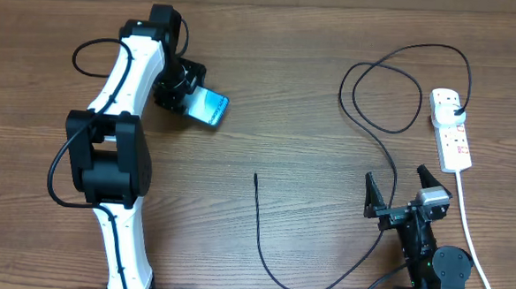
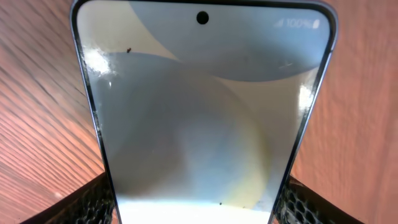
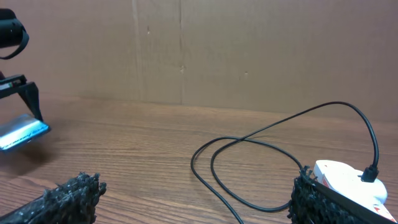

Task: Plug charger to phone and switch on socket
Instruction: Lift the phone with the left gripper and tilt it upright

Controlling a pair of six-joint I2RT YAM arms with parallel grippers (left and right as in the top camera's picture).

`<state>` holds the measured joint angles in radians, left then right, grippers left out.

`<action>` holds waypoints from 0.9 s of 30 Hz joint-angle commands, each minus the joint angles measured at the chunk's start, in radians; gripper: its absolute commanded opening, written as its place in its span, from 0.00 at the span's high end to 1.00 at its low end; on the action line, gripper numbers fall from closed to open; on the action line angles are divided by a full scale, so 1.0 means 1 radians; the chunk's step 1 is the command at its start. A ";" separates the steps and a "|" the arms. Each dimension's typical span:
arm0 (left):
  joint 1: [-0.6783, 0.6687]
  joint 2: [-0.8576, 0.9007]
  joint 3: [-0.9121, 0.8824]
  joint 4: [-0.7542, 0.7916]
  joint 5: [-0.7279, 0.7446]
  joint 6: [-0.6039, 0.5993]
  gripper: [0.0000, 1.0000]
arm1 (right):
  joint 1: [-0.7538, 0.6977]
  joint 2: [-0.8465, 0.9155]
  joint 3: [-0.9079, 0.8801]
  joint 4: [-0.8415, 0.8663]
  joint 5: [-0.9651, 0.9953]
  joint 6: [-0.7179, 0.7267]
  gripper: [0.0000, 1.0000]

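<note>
The phone, its blue screen lit, is held at the far left of the table, with my left gripper shut on its near end. In the left wrist view the phone fills the frame, and a mesh finger pad presses each long edge. The charger's black cable runs from its plug in the white socket strip, loops, and ends at a loose tip mid-table. My right gripper stands open near the front right, above the cable, holding nothing.
The socket's white cord trails toward the front edge past my right arm. A cardboard wall closes off the back of the wooden table. The left arm's black cable arcs beside its base.
</note>
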<state>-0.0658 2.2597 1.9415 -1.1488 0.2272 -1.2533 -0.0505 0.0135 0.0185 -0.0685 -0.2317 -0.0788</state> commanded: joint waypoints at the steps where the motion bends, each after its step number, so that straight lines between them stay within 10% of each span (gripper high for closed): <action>1: -0.006 -0.001 0.056 -0.004 0.126 0.020 0.96 | 0.008 -0.010 -0.011 0.005 0.006 0.003 0.00; 27: -0.006 -0.001 0.064 -0.004 0.682 0.082 0.96 | 0.008 -0.010 -0.011 0.005 0.006 0.003 0.00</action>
<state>-0.0658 2.2597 1.9739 -1.1492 0.7788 -1.2255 -0.0505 0.0139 0.0185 -0.0689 -0.2317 -0.0784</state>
